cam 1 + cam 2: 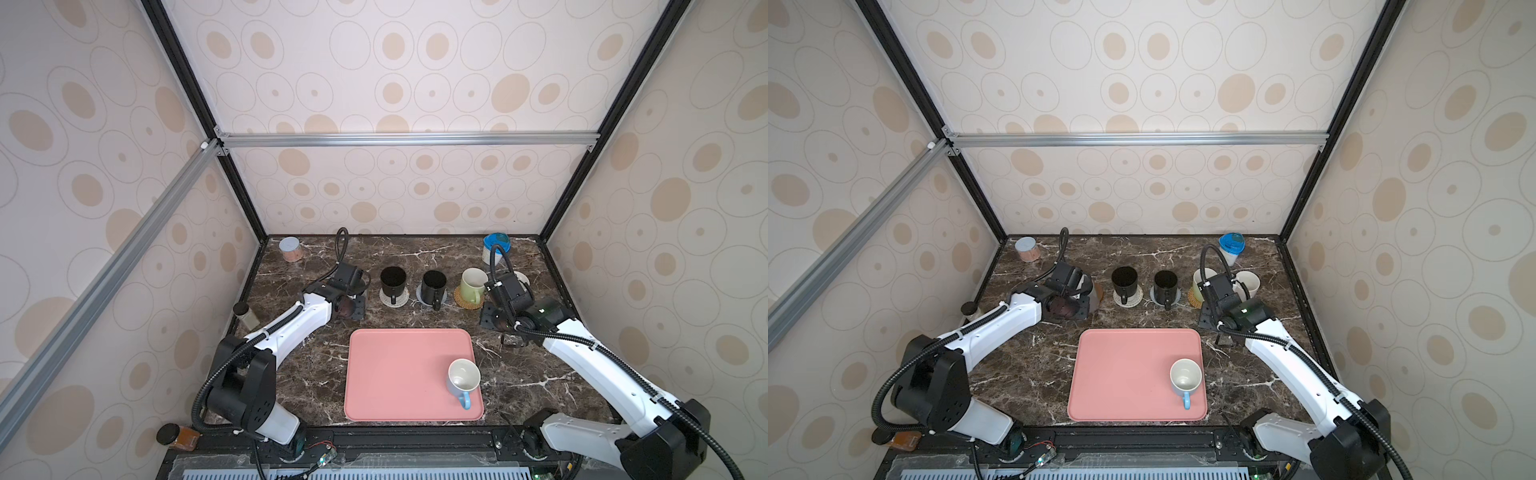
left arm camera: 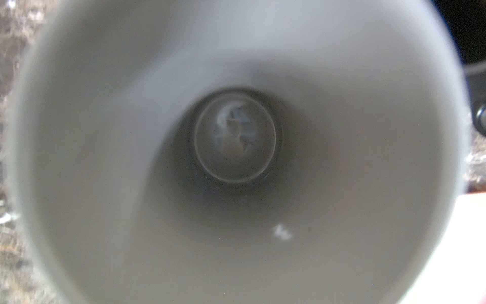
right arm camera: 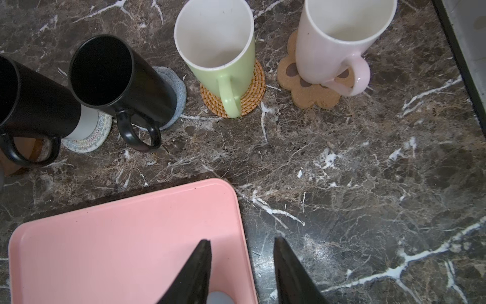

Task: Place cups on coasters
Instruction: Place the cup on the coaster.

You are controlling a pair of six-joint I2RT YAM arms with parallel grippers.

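The inside of a grey mug (image 2: 105, 158) fills the left wrist view; my left gripper (image 1: 360, 287) is shut on it at the row's left end, its fingers hidden. Along the row, one black mug (image 1: 392, 280) stands on a whitish woven coaster (image 1: 394, 299). Another black mug (image 1: 433, 284) is on a blue-grey coaster (image 3: 178, 86), the green mug (image 1: 473, 284) on a rattan coaster (image 3: 256, 86), and the white-pink mug (image 3: 336, 39) on the paw coaster (image 3: 307, 92). A white-and-blue mug (image 1: 462, 376) stands on the pink tray (image 1: 395, 374). My right gripper (image 3: 242, 240) hangs open and empty over the tray's far right corner.
A pinkish can (image 1: 289, 248) stands at the back left and a white jar with a blue lid (image 1: 496, 247) at the back right. A small jar (image 1: 246, 313) sits by the left wall. A brown wooden disc (image 3: 26, 150) shows behind the leftmost black mug's handle.
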